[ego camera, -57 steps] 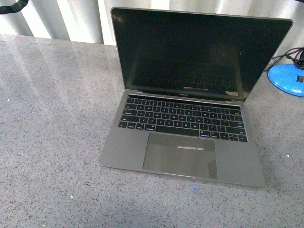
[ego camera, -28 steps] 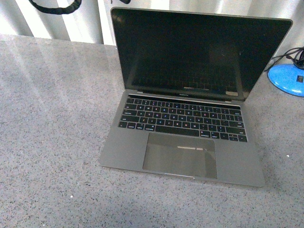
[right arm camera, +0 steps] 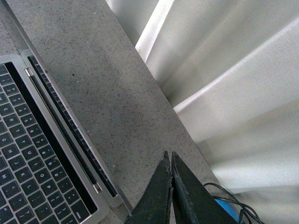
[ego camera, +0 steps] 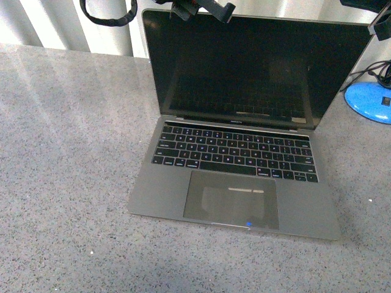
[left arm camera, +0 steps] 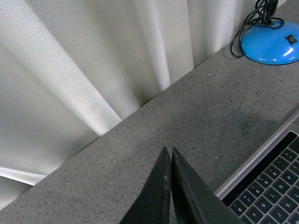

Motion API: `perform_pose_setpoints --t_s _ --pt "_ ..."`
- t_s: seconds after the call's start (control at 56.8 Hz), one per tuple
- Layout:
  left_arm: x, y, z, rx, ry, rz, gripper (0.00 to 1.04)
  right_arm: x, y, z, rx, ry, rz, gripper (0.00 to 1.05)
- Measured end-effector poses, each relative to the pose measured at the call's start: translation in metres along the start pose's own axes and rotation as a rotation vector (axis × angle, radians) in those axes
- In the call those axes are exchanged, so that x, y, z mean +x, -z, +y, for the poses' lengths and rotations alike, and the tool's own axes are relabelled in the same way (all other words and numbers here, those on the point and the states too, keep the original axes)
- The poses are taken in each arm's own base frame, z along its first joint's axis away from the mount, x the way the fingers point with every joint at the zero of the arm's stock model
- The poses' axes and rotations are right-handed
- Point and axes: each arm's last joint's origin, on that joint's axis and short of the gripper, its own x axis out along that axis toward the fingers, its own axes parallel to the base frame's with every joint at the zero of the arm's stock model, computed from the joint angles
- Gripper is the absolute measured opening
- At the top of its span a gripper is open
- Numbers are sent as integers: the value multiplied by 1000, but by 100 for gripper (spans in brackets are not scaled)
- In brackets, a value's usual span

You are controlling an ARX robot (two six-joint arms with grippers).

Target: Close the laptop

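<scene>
1. Desk (ego camera: 67, 152): grey speckled stone, with a white curtain (ego camera: 55, 24) behind the far edge.
2. Laptop (ego camera: 235, 152): base flat near the desk's far edge, right of middle. Lid up and tilted slightly back, screen dark, not yet closed.
3. Left gripper (left arm camera: 168, 153): jaws pinched together, empty, high by the lid's top left corner. Contact with the lid not discernible.
4. Right gripper (right arm camera: 168, 156): jaws likewise pinched, empty, by the lid's top right corner.
5. Step in hand, by judgement: approach to the lid's top edge. Next: contact behind that edge, then an even forward-and-down push.
</scene>
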Motion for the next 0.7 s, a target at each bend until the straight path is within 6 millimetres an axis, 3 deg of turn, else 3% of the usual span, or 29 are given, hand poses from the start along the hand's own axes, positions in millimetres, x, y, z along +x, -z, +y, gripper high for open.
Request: perform_pose_setpoints --t_s 0.423,0.704 --pt "4 8 6 -2 28 5 4 11 -13 13 -23 -44 -25 1" --pt "4 11 3 -6 51 4 4 14 0 25 -4 -69 -7 1"
